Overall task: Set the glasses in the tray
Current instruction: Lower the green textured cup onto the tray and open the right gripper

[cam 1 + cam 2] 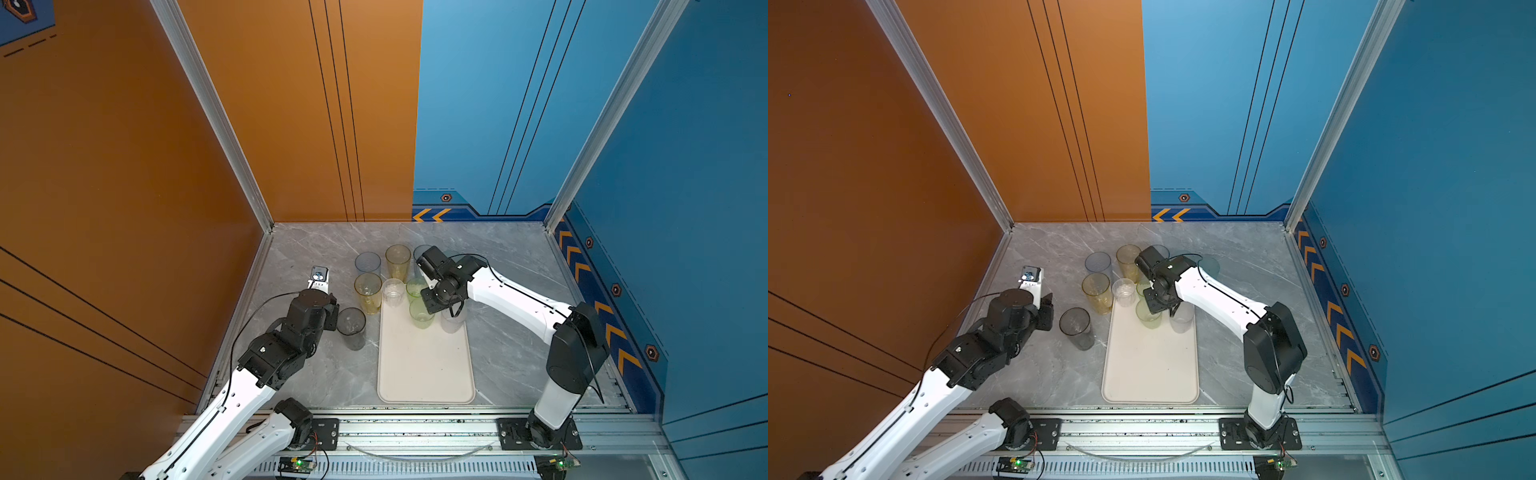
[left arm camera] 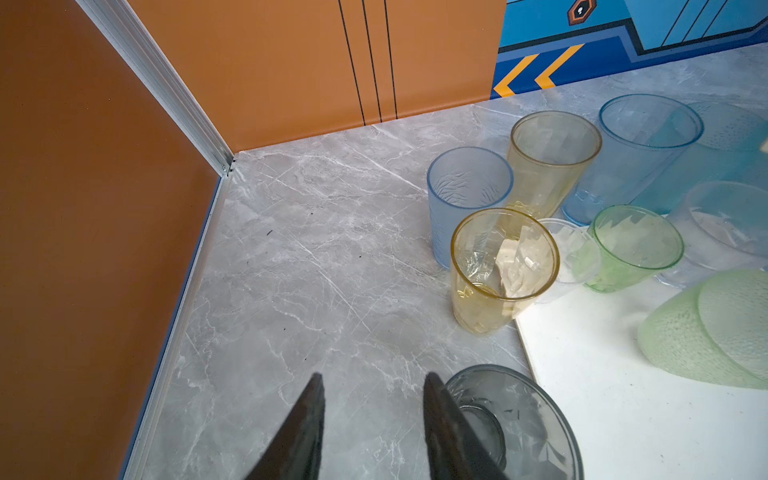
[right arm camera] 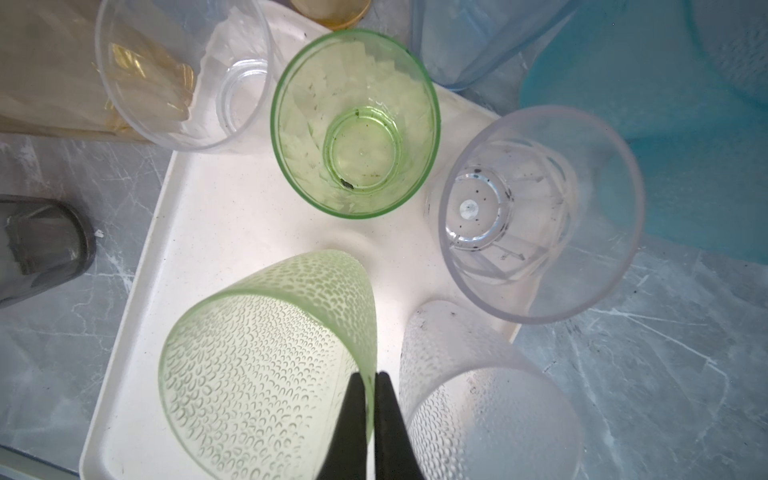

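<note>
Dimpled green glass (image 3: 257, 353): held over tray (image 3: 187, 249), rim clamped by right gripper (image 3: 371, 376); left gripper (image 2: 374, 376) parted beside grey glass (image 2: 523, 415).

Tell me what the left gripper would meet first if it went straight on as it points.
Probably the bare marble table, short of the orange wall. The left gripper, open, aims past the smoky grey tumbler beside one finger; the nearer yellow tumbler stands off that line.

White arms (image 1: 511, 297) carry black joints (image 1: 575, 351) (thin cables (image 1: 266, 301) too).
</note>
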